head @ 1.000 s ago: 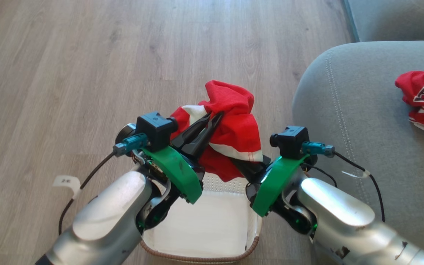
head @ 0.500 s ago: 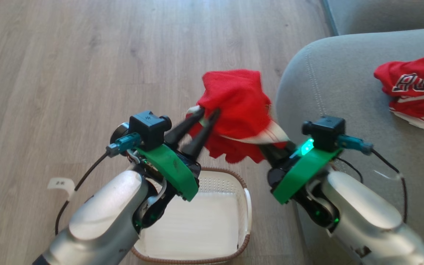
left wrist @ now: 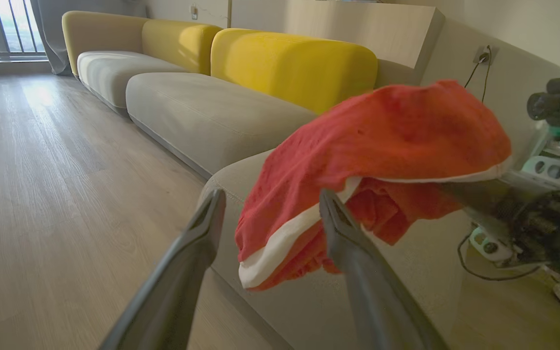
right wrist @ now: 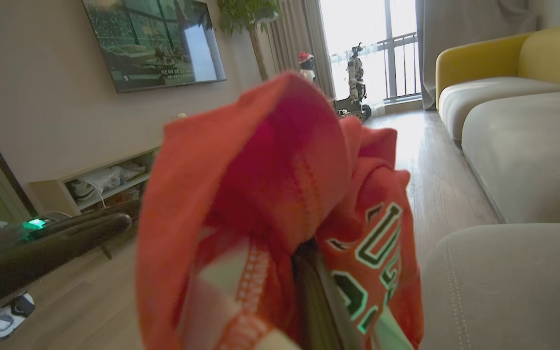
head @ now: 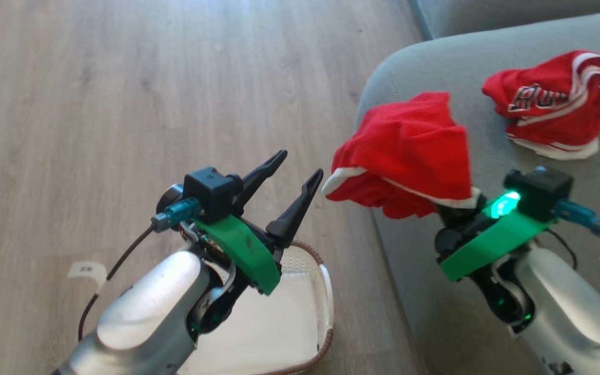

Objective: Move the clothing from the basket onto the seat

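Your left gripper (head: 301, 162) stands wide open with nothing between its fingers, above the far rim of the basket (head: 326, 291), which sits on the wood floor (head: 123, 104) just beside the seat (head: 414, 73). Your right gripper (right wrist: 309, 272) is clamped tight on a red garment (head: 409, 151) with white trim. It drapes over the fingers and hangs above the seat's edge near its rounded corner. A second red garment (head: 550, 104), lettered, lies crumpled further in on the seat, apart from the held one.
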{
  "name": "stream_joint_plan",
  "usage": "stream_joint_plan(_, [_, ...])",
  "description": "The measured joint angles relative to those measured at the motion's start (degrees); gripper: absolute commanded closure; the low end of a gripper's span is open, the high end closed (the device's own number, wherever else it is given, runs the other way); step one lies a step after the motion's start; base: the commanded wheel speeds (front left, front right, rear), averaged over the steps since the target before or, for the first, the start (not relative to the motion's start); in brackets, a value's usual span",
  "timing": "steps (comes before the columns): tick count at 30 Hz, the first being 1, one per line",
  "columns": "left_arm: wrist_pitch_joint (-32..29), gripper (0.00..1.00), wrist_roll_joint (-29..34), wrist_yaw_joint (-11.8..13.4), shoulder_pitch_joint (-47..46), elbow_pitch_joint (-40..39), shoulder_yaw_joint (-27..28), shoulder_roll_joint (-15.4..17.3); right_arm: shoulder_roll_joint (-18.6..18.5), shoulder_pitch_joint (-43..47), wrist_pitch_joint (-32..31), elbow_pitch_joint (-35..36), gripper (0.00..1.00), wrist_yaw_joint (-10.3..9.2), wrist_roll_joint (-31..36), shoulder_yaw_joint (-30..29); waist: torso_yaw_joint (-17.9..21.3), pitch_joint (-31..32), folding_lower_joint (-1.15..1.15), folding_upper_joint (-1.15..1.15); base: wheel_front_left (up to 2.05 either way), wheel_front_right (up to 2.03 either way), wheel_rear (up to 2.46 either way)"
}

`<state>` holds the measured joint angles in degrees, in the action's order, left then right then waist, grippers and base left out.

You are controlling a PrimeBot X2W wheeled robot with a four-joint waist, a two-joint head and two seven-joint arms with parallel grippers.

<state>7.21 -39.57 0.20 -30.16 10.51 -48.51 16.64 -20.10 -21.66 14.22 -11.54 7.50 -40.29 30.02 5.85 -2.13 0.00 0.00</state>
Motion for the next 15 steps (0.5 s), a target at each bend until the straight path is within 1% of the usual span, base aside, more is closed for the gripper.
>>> stream_joint_plan(4, [0.00,0.00,0.00,0.15,0.51,-0.21,-0.46,0.37,-0.23,1.47,0.00,1.94,1.00,0.00,0.04,-2.45,1.95,-0.18,0.00,0.00,0.00,0.00,0.00])
stream_joint_plan(10, [0.01,0.00,0.01,0.36,0.63,-0.93,-0.67,0.87,-1.53,3.86,0.02,6.25,1.00,0.00,0.99,-6.54,6.51,-0.75,0.00,0.00,0.00,0.00,0.00])
stream_joint_plan(15, [0.18,0.00,0.07,0.40,0.63,-1.16,-0.69,1.10,-1.81,5.64,0.20,8.79,1.00,0.00,1.79,-9.60,10.47,-1.52,0.00,0.00,0.00,0.00,0.00])
